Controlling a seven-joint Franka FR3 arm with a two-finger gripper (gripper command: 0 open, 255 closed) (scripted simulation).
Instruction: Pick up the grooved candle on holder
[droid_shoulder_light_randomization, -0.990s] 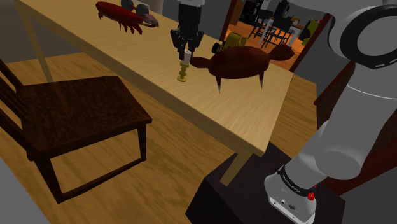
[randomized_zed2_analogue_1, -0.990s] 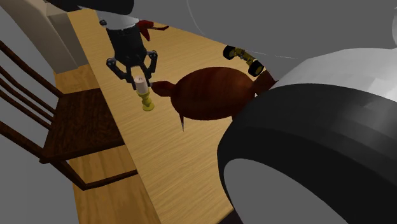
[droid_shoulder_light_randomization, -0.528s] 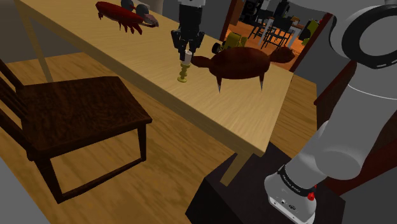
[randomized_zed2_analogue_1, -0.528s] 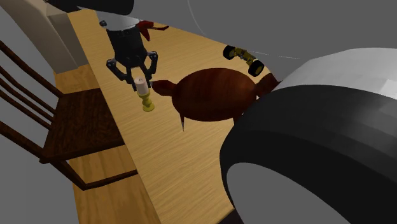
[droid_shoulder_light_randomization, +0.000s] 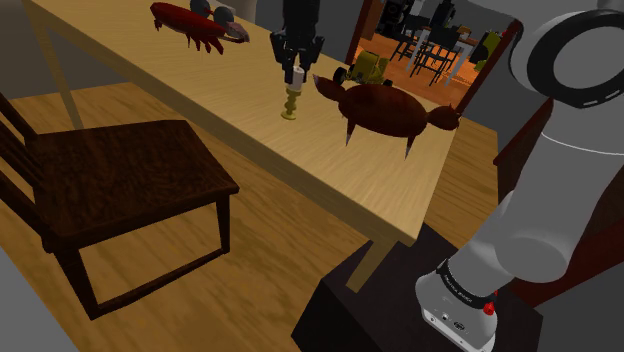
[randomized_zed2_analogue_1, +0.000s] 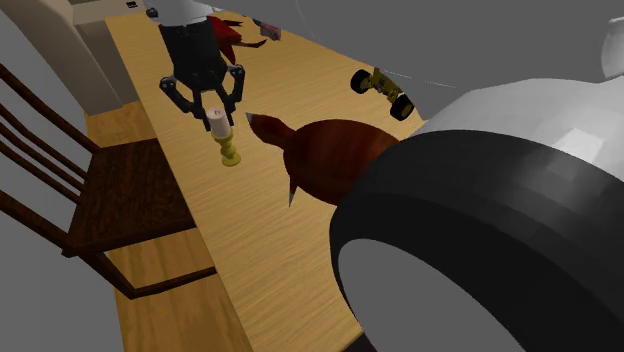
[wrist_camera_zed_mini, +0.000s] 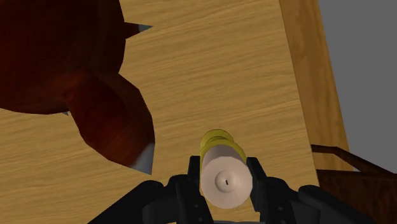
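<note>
I had the pale candle (wrist_camera_zed_mini: 224, 180) clenched near its top between my pincer's (randomized_zed2_analogue_1: 216, 116) two black fingers (wrist_camera_zed_mini: 193, 181), upright, with its yellow holder (randomized_zed2_analogue_1: 231, 152) below it, toward the wooden table (droid_shoulder_light_randomization: 200, 95); whether the holder's foot touched the wood I could not tell, nor could I make out any grooves on the candle. It stood over the table nearer the long edge on the chair's (droid_shoulder_light_randomization: 120, 180) side than the opposite one; a strip of bare wood lay between it and that edge, and the chair's dark seat sat beyond it, lower down. Away from that edge, a dark red-brown spiked figure (droid_shoulder_light_randomization: 385, 108) lay just beside the candle, one pointed end turned toward it but apart from it; a yellow toy car (randomized_zed2_analogue_1: 382, 88) stood past the figure, near the opposite edge; a red clawed figure (droid_shoulder_light_randomization: 190, 25) lay well apart toward the table's far end. In the second exterior view my own arm's bulk covered much of the brown figure and the table's near end; in the shoulder view the candle's upper part showed between my fingers.
</note>
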